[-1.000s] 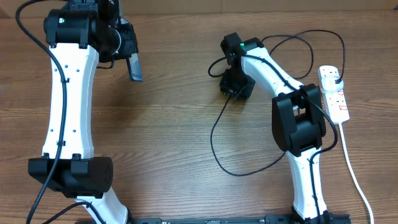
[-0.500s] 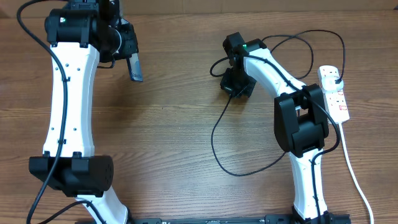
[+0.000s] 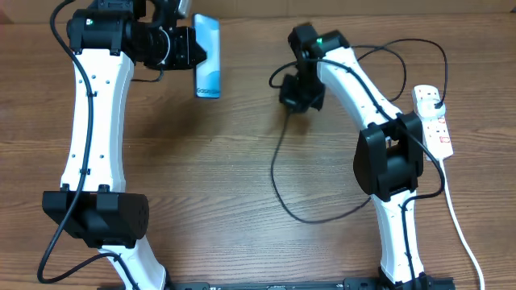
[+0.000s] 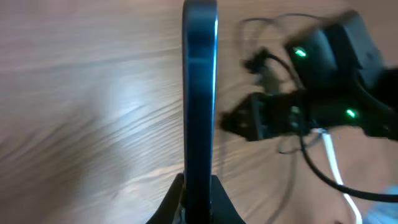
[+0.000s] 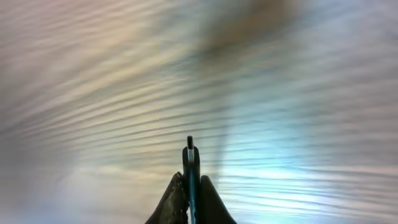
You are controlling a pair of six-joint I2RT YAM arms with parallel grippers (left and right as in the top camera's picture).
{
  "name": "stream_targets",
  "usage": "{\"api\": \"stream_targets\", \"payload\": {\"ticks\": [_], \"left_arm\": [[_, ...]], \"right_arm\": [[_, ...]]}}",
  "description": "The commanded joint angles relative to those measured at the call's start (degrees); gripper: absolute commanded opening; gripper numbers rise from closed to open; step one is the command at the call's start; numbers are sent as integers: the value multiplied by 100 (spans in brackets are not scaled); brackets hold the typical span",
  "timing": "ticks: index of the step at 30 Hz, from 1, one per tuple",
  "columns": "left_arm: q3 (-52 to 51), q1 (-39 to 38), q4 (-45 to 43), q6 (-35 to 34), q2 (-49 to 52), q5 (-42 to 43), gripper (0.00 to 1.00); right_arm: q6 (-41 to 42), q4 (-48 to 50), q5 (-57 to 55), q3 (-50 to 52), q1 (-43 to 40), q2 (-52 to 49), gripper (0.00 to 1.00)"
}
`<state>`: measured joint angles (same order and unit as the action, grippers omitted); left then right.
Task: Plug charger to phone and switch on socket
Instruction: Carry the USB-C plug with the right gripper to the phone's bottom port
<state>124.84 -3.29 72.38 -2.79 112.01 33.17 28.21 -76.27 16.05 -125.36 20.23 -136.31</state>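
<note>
My left gripper [image 3: 193, 55] is shut on the phone [image 3: 207, 56] and holds it above the far left of the table, its lit blue screen facing up. In the left wrist view the phone [image 4: 199, 93] stands edge-on between the two fingers [image 4: 217, 202]. My right gripper [image 3: 294, 97] hangs to the right of the phone, apart from it, shut on the charger's small plug tip [image 5: 190, 155]. The thin black charger cable [image 3: 272, 173] drops from it in a long loop across the table. The white socket [image 3: 433, 121] lies at the far right with a black plug [image 3: 435, 98] in it.
The socket's thick white cord [image 3: 455, 217] runs down the right edge toward the front. The right arm's body [image 3: 387, 161] stands between the socket and the cable loop. The right wrist view is blurred wood grain.
The right gripper has shut on the charger's tip and moved up and back a little. The left arm has swung the phone to the right and turned its screen upward.
</note>
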Motion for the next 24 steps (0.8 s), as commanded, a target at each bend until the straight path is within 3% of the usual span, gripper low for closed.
{"api": "stream_targets", "payload": {"ticks": [1,3,7,13,24], "left_arm": [[48,26,-389,385,-15,1478,4],[111,157,-699,-4,-17,1591,4],[144,647,-1537,-166,-17,3672,4],[142,1003,-2065,-442,-17,5484,4],[142,999,-2168,-1451,-15,5737,4]], "right_arm": [[-632,-170,1276,-415,-17,667,4],[-1121,-297,1805,-415,-15,1064,4],[-1646,-446,2660,-415,-15,1799,4],[-2752,-918,4181,-415,66,2133,4],[-3171,-647,4951,-413,302,2133,4]]}}
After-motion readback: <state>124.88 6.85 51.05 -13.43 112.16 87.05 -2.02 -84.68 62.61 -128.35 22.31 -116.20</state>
